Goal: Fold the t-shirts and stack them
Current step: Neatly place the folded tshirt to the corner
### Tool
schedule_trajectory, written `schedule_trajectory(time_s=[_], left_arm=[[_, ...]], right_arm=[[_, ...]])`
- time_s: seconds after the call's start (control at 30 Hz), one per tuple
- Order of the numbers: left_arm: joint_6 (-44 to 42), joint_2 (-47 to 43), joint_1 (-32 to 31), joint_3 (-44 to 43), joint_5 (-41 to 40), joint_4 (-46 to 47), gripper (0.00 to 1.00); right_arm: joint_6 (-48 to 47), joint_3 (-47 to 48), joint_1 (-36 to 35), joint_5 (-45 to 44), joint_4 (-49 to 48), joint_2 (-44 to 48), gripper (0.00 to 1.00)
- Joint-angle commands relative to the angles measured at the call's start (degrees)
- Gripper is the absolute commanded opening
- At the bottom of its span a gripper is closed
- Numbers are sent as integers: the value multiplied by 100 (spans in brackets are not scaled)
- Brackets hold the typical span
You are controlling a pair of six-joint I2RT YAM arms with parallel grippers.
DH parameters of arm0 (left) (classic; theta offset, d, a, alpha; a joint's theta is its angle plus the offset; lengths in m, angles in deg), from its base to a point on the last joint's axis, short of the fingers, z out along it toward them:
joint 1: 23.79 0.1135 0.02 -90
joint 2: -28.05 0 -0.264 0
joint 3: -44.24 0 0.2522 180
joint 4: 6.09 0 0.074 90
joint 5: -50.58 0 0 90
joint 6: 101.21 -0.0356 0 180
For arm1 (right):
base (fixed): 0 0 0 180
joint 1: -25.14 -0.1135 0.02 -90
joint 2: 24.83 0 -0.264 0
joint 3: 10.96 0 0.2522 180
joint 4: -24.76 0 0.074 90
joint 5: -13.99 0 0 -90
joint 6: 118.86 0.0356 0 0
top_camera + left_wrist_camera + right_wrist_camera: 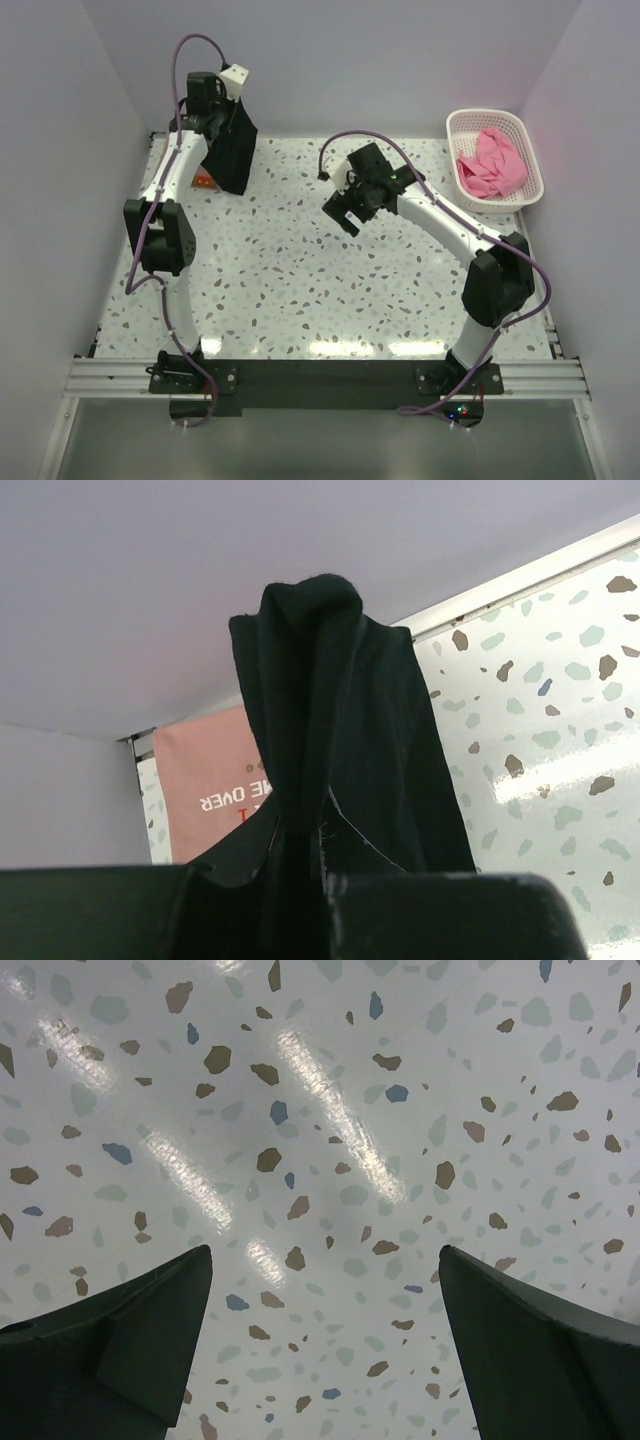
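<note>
Black t-shirt (236, 150): folded, hanging over far-left table (300, 280), pinched in narrow left gripper (225, 103). Salmon t-shirt (215, 780) flat beside; pink t-shirt (490, 165) in basket (530, 150). Right gripper (342, 217) wide, empty, mid-table. Advice: lay it, still folded, on salmon t-shirt.

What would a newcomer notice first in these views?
The black t-shirt dangling from the raised left pincer at the far-left corner stands out most. Next, the bright pink t-shirt bunched in the white basket at far right. The right pincer hangs wide open over bare speckled table.
</note>
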State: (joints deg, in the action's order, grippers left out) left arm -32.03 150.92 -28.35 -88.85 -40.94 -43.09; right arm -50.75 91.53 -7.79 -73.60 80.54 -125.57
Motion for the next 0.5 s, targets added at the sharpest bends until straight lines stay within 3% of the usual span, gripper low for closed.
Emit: schedule_trajectory(time_s=[0.0,0.47], left_arm=[[-177,-518,51,-205,108,373,0],[-256,-449,253,-117,90,479,0]], right_arm=[[-52,162,32,-92,17,82,99],[-52,268,23,-83,43,-103,99]])
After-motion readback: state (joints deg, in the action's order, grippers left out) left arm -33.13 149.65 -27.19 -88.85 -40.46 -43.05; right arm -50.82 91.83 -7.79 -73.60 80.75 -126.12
